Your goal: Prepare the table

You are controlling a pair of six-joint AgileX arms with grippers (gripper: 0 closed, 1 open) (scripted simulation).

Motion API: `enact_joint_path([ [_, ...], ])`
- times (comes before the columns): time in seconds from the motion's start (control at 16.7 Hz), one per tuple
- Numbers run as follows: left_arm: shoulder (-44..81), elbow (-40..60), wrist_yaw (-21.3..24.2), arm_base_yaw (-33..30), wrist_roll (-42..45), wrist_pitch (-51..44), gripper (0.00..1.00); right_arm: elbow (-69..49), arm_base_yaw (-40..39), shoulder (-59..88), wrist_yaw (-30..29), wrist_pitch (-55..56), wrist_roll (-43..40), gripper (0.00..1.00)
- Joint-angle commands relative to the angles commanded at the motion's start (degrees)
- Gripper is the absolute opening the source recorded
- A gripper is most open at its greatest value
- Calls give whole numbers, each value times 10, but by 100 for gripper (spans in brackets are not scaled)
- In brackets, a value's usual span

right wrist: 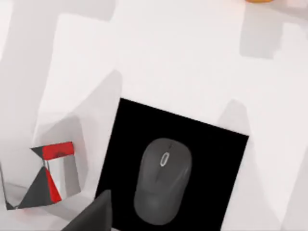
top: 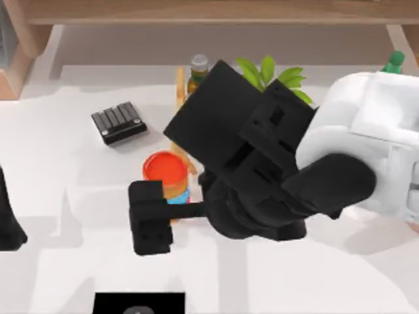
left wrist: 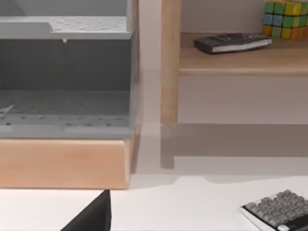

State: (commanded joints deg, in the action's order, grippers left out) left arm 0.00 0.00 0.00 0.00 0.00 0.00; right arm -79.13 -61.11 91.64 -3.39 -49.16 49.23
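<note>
RIGHT HAND [top: 152, 226]: black, over white matte desk [top: 59, 196] beside red-lidded jar [top: 166, 171]; finger state cannot tell | RISK: arm sweep topples jar | LEFT ARM: parked at left edge

Table [top: 59, 196] left open; keypad [top: 118, 122], red-lidded jar [top: 165, 171] crowd centre.

the table [top: 59, 163] is plain white, with a black mouse pad [right wrist: 211, 159] under a dark grey mouse [right wrist: 162, 180]. a red-lidded jar [top: 165, 167] shows orange and blue bands beside a dark grey keypad [top: 118, 122]. the cube [left wrist: 286, 18] on the light wooden shelf [left wrist: 240, 61] is checkered green, yellow and orange.
</note>
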Motion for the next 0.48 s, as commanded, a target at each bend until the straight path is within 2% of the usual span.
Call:
enact_joint_path([
  [0.48,0,0,0,0,0,0,100,252,178,-302,29,155,-168,100],
])
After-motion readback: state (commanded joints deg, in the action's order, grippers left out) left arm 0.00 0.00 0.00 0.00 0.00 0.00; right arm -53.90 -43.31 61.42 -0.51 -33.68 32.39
